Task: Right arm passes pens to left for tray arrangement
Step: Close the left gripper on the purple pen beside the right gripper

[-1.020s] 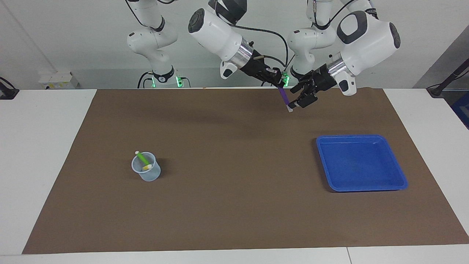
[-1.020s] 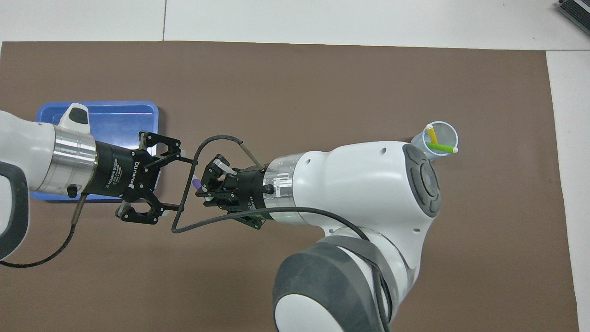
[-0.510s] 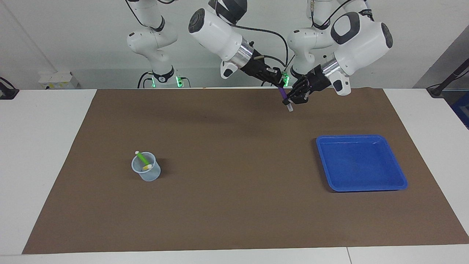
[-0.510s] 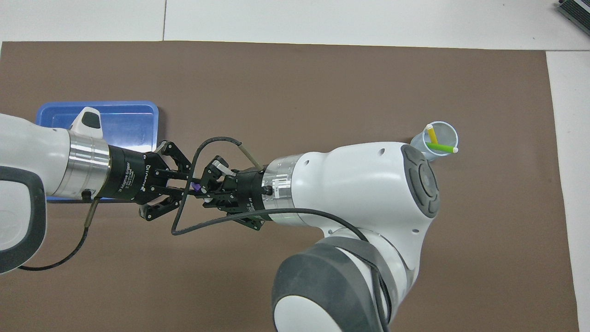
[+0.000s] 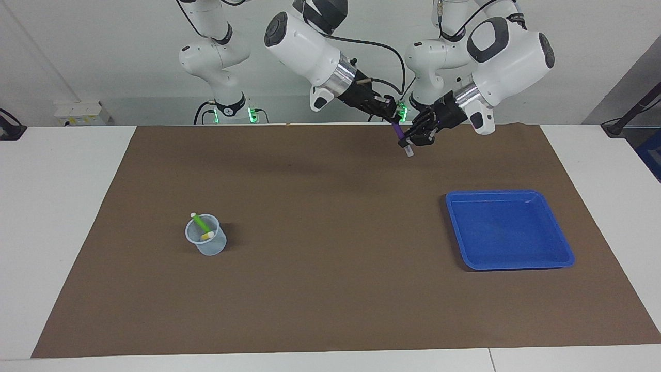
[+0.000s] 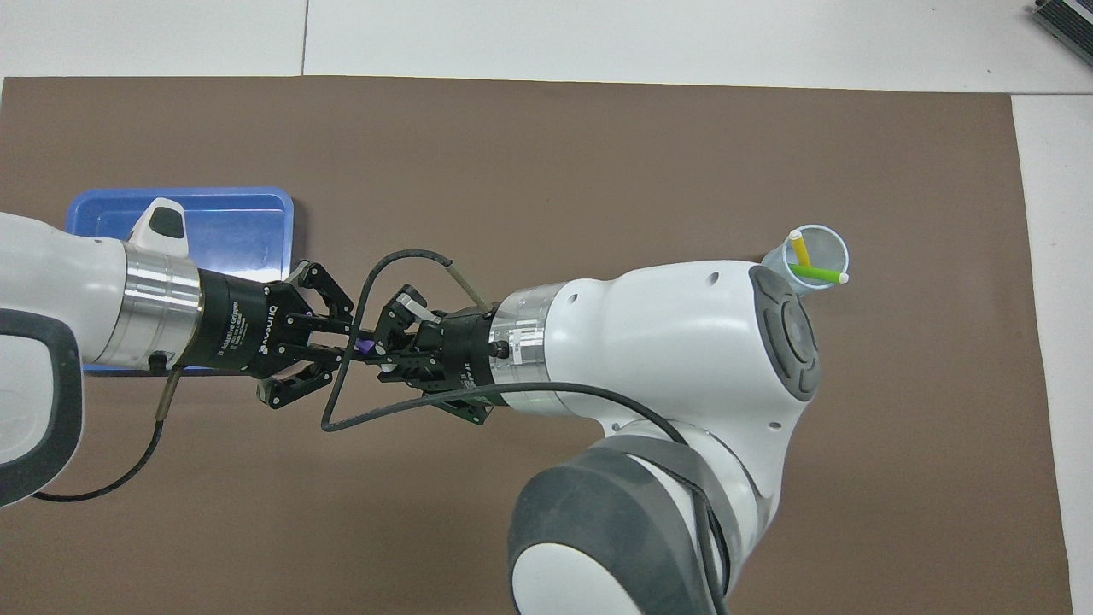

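Right arm (image 5: pixel 304 44): reaching in from its own end of the table, forearm slanting down toward the left arm's end, wrist raised over the brown mat (image 5: pixel 330 289).
Right gripper (image 5: pixel 393 120): pinching the top of the purple pen (image 5: pixel 398 132), fingers closed on it.
Purple pen: hanging nearly upright in the air over the mat, about midway from front to back, pale end pointing down.
Left arm (image 5: pixel 508 49): angling down toward the right gripper, wrist tilted.
Left gripper (image 5: pixel 410 139): clamping the pen's lower part, fingertips pressed on it, links splaying outward.
Tray (image 5: pixel 563 248): lying on the mat toward the left arm's end, nothing in it.
Green pen (image 5: pixel 199 223) and yellow pen (image 5: pixel 206 235): leaning in the cup (image 5: pixel 209 247), toward the right arm's end.
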`<state>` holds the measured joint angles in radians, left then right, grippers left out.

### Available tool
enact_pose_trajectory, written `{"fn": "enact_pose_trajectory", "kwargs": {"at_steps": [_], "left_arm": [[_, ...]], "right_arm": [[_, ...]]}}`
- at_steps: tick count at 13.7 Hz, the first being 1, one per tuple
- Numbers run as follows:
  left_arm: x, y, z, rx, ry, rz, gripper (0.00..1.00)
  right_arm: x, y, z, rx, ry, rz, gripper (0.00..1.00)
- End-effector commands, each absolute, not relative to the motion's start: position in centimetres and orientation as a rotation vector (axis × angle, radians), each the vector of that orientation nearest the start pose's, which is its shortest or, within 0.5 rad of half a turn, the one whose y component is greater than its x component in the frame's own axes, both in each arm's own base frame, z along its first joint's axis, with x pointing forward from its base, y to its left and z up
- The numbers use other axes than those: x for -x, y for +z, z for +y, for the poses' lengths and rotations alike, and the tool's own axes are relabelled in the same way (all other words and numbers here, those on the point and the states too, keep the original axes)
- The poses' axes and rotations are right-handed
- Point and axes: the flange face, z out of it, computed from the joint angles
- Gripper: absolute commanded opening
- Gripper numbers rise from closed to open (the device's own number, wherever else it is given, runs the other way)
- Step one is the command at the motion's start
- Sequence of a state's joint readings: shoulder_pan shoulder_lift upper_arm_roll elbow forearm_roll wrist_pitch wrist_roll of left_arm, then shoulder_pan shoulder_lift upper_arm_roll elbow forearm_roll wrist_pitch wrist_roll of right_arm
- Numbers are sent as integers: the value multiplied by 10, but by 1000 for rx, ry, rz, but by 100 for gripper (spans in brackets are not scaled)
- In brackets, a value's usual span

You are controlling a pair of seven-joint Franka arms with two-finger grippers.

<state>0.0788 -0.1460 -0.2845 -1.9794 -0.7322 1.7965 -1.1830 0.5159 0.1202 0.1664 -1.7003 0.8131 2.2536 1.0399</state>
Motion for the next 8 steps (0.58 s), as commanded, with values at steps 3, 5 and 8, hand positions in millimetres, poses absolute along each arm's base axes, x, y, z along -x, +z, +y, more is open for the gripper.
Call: {"fn": "enact_pose_trajectory", "kwargs": {"at_steps": [3, 5, 8], "left_arm": [[-488, 557, -183, 3005, 836, -1941, 0], [-489, 555, -175, 3094, 788, -1840, 0], [-489, 555, -172, 3136, 770, -1779, 0]], "right_arm": [[-485, 571, 415, 2143, 385, 868, 87], [-483, 573, 415, 2159, 384, 851, 100], [-481, 565, 406, 2333, 317, 750, 100]]}}
